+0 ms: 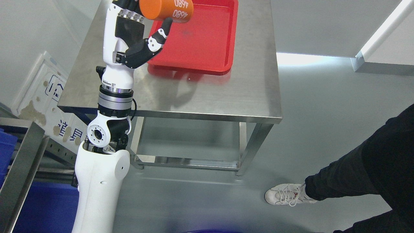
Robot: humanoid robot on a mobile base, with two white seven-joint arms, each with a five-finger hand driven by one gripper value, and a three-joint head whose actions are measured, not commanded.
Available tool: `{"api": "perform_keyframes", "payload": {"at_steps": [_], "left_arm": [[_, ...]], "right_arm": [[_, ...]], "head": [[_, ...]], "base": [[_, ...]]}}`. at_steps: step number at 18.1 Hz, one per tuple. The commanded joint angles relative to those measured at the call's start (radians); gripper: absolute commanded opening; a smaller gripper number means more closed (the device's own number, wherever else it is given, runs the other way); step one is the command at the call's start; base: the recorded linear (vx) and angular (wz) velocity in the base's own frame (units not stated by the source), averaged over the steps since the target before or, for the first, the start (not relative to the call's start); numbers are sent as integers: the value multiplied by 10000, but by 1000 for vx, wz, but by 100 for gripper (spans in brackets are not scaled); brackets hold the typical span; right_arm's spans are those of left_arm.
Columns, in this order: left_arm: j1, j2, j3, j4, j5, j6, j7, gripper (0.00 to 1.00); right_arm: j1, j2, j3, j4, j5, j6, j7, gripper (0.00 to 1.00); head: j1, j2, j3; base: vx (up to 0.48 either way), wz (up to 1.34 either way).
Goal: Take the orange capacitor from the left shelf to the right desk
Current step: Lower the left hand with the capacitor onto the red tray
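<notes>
Steel desk [207, 94] bearing a red tray [207, 45]; an orange capacitor [166, 9], cut off at the top edge, is gripped by the left hand [136, 38].

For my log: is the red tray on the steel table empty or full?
Empty, as far as visible: the red tray shows bare floor; the orange capacitor is in the left hand.

A stainless-steel desk [207, 97] with a lower brace frame stood on a smooth, glossy grey floor [323, 129] that mirrored the light. Pale walls closed the room at the upper left and upper right, where a white baseboard [381, 35] ran along the floor. At the left edge stood a metal shelf frame [19, 168], with a blue bin [42, 207] and a white signboard [48, 97] nearby.
</notes>
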Motion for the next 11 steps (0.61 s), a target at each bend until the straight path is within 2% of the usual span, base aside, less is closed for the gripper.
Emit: {"api": "perform_keyframes", "payload": {"at_steps": [1, 3, 6, 11], "left_arm": [[-313, 174, -650, 586, -473, 727, -26, 14], [-773, 174, -665, 724, -504, 1157, -57, 14], [-1464, 174, -1017, 863, -610, 2414, -57, 14], [-2384, 174, -1324, 1567, -1867, 4331, -88, 14]], "right_arm": [[199, -175, -123, -175, 46, 1, 5, 100], [199, -175, -123, -175, 46, 1, 5, 100], [199, -175, -123, -175, 46, 1, 5, 100], [199, -175, -123, -175, 46, 1, 5, 100]], "head": [[0, 0, 0], [0, 0, 0], [0, 0, 0], [0, 0, 0]], "base": [[178, -77], [171, -73], [139, -58], [93, -34]]}}
